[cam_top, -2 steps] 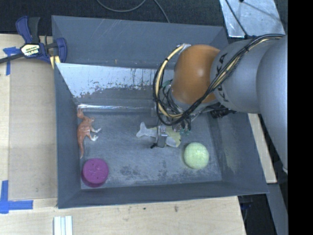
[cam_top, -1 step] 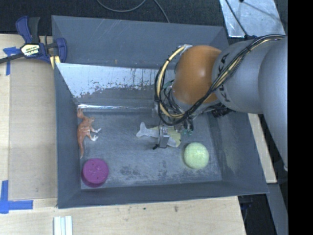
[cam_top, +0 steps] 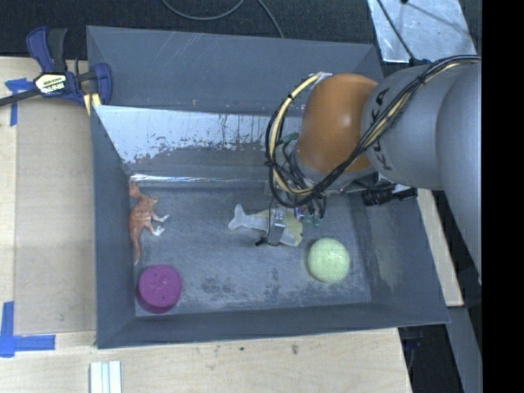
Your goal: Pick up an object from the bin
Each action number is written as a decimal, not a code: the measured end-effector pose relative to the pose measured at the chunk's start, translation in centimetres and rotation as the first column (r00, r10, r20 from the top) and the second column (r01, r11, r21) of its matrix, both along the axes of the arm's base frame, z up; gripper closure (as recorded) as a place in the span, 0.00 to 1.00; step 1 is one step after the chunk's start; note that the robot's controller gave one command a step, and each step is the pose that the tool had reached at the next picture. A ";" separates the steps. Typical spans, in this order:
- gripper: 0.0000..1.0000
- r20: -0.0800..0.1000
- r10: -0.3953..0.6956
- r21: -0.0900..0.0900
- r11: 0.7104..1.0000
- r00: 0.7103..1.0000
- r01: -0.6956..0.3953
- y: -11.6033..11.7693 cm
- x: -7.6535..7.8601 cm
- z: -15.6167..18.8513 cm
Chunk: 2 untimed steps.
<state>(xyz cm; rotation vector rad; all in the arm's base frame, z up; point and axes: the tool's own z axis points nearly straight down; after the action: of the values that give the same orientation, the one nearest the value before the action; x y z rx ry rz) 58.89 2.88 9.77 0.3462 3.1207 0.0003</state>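
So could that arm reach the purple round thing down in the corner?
Probably yes. The gripper hangs mid-bin, and bare floor lies between it and the purple puck. The puck sits close to the corner walls of the bin, though, which may crowd a grasp.

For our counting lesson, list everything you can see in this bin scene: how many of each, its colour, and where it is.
Toy animal: one, orange, lying by the bin's left wall.
Round disc: one, purple, front left corner.
Ball: one, pale green, front right of the floor.
Toy figure: one, pale grey, mid-floor, right at the pincer.
Bin: one, grey metal, holding all four things.
Arm: one, silver-grey with an orange cover, reaching in from the right.
Pincer: one, dark, low at the toy figure, left of the ball.
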 end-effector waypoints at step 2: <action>1.00 0.000 -0.281 0.001 0.960 0.960 0.281 -0.2 -1.6 -2.6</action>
<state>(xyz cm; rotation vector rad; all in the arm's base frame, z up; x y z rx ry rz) 57.30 2.72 7.12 0.7859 3.0399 0.0013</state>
